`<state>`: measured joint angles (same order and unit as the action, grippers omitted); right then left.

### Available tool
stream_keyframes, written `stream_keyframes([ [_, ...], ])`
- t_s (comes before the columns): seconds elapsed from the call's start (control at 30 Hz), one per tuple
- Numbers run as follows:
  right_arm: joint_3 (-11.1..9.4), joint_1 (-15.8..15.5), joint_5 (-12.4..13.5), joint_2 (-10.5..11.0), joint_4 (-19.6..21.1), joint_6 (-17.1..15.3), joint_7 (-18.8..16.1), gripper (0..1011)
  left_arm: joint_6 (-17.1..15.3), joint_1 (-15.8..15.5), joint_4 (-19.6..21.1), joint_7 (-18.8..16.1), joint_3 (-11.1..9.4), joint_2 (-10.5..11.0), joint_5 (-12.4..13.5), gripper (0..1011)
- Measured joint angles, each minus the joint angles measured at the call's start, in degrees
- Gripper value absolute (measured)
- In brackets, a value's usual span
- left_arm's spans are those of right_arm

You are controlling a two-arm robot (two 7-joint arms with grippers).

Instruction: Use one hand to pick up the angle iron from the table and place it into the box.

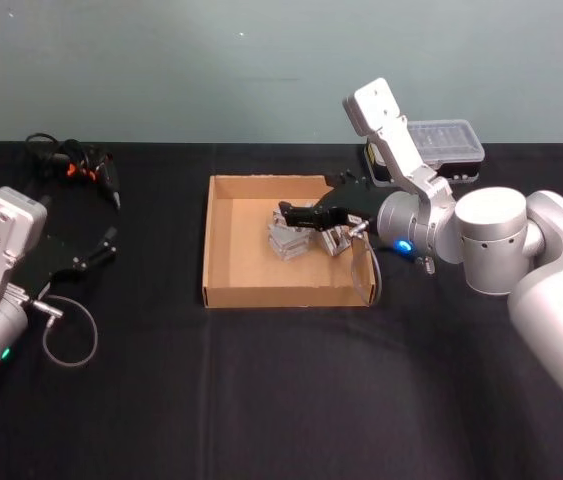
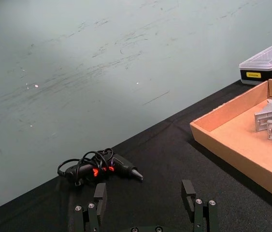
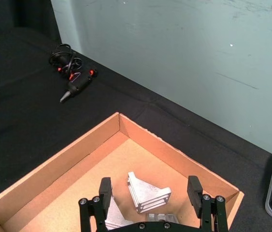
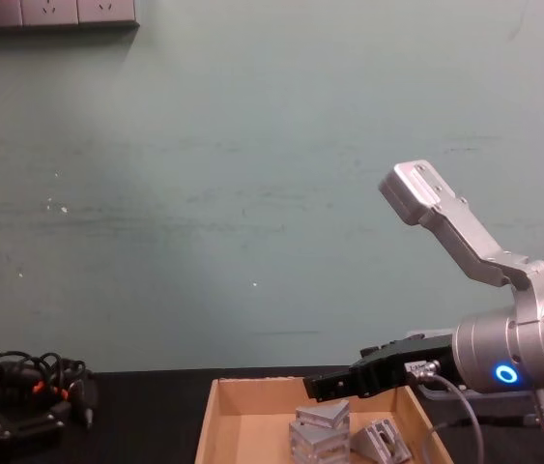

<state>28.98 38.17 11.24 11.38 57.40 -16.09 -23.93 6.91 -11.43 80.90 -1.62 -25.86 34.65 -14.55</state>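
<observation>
The tan cardboard box (image 1: pixel 281 296) stands in the middle of the black table (image 1: pixel 261 400). Silver angle irons (image 1: pixel 289 240) lie inside it, toward its right half, one stacked on another (image 4: pixel 321 427). My right gripper (image 1: pixel 291 213) reaches in from the right and hovers just above them, open, with nothing between its fingers (image 3: pixel 105 185). In the right wrist view an angle iron (image 3: pixel 148 195) lies on the box floor below the open gripper (image 3: pixel 150 188). My left gripper (image 1: pixel 109 245) rests parked at the table's left, open (image 2: pixel 144 193).
A black tool with orange marks and a coiled cable (image 1: pixel 86 165) lies at the back left. A black plastic case with a clear lid (image 1: pixel 446 145) sits behind the right arm. A loose cable loop (image 1: pixel 69 345) hangs by the left arm.
</observation>
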Motion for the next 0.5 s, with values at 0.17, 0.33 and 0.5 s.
stream_keyframes([
  [0.17,0.0,0.0,0.0,0.0,0.0,0.0,0.0,1002,0.0,0.0,0.0,0.0,0.0,0.0,0.0,1011],
  [0.33,0.0,0.0,0.0,0.0,0.0,0.0,0.0,1002,0.0,0.0,0.0,0.0,0.0,0.0,0.0,1011],
  [0.5,0.0,0.0,0.0,0.0,0.0,0.0,0.0,1002,0.0,0.0,0.0,0.0,0.0,0.0,0.0,1011],
])
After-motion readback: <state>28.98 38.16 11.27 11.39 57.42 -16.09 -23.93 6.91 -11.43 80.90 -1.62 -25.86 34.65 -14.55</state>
